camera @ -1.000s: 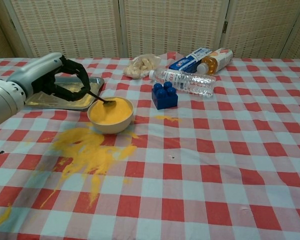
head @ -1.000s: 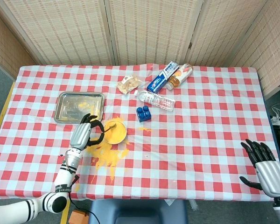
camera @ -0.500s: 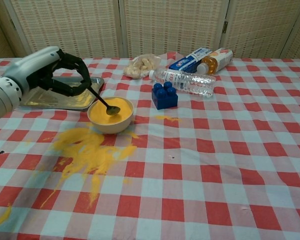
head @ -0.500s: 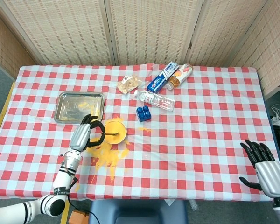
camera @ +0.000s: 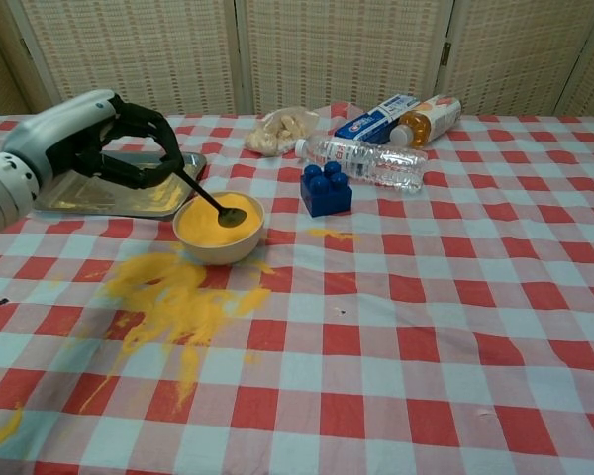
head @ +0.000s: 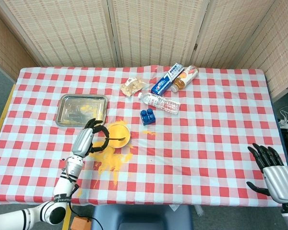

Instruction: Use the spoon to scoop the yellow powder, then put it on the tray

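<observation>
The table (head: 216,124) has a red and white checked cloth. In front of the bowl a wide patch of spilled powder (camera: 173,297) lies on the cloth, and a small bit more is near the block.

The tray (head: 67,111) lies on the left part of the table, behind the bowl, with some yellow powder on its bottom.

The left hand (camera: 109,139) is above the near edge of the tray, just left of the bowl. Its fingers are curled around the handle of the spoon (camera: 210,201) and hold it. The right hand (head: 273,167) is at the right edge of the table, well apart from everything, with fingers spread and nothing in it.

A bottle (head: 159,102) lies on its side behind the block. Further back lie a blue box (head: 166,79), an orange bottle (head: 185,77) and a bag (head: 132,86).

The bowl (camera: 219,228) is filled with yellow powder. The spoon is tilted, and its head rests on the powder in the right part of the bowl.

The blue block (camera: 326,189) stands right of the bowl.
</observation>
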